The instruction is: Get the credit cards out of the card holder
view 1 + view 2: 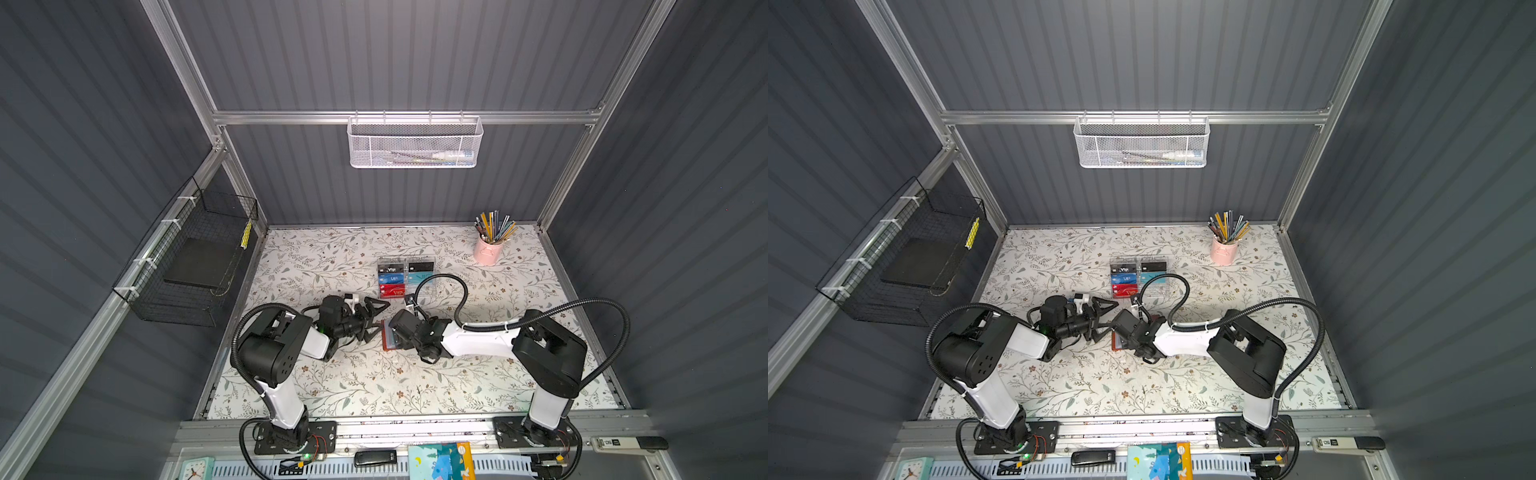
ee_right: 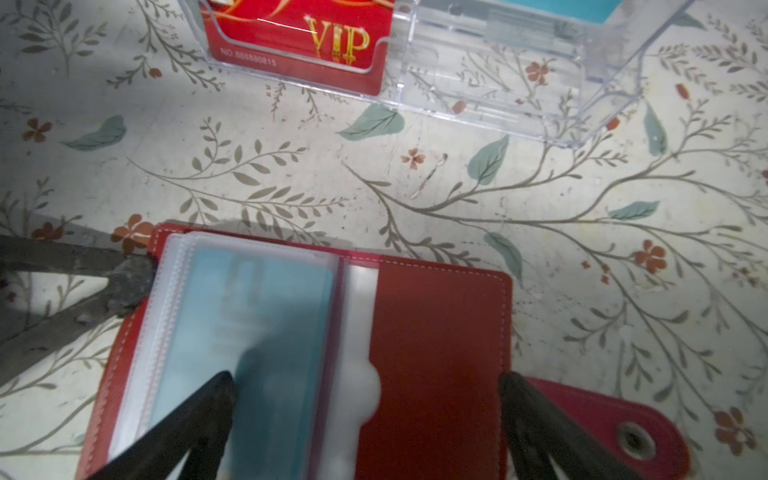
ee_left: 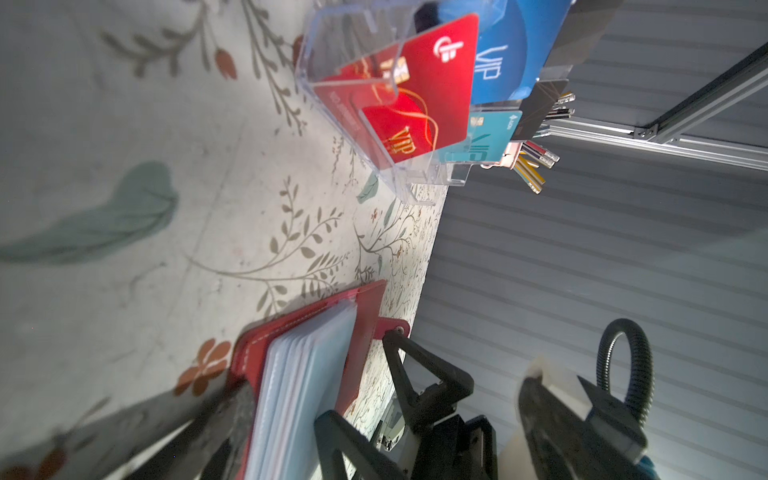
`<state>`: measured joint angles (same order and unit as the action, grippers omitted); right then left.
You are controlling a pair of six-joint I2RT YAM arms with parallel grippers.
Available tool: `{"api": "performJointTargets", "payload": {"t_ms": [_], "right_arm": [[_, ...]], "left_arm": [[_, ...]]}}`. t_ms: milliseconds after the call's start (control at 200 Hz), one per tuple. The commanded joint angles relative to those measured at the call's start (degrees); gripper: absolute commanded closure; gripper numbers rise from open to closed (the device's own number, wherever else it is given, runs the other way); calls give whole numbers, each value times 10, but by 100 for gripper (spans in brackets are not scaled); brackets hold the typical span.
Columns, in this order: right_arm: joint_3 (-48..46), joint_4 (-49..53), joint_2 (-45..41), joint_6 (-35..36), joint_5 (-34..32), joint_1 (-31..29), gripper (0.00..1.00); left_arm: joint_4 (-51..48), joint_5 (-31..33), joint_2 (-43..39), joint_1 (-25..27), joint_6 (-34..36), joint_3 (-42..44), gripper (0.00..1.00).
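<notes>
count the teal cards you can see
2: one teal card sleeved in the red card holder, another teal card in the clear rack; more may hide in other sleeves

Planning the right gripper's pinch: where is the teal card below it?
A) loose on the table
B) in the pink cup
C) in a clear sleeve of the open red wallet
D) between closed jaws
C: the teal card lies behind a clear sleeve of the open card holder, with the right gripper open above it.

Open card holder (image 2: 436,332) boxed in: left pincer (image 1: 382,318) at its left edge, right pincer (image 2: 365,380) spread above it, acrylic card rack (image 2: 498,95) near behind. Front counter (image 1: 374,386) free.
</notes>
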<state>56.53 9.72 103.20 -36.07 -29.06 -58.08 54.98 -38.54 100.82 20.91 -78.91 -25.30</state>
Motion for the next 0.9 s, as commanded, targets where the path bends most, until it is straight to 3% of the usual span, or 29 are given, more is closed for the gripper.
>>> {"api": "performJointTargets", "payload": {"t_ms": [0,225,460,895], "right_arm": [[-26,33,-5,-3,-16,9,1],[-41,36,-28,3,-17,22,1],[-27,-3,-58,15,42,15,1],[25,-37,19,7,68,-7,1]], "left_arm": [[-94,20,6,-2,21,8,0],[-112,23,-1,-2,28,4,0],[-122,24,0,-2,29,-2,0],[-96,23,8,-5,11,12,0]]}}
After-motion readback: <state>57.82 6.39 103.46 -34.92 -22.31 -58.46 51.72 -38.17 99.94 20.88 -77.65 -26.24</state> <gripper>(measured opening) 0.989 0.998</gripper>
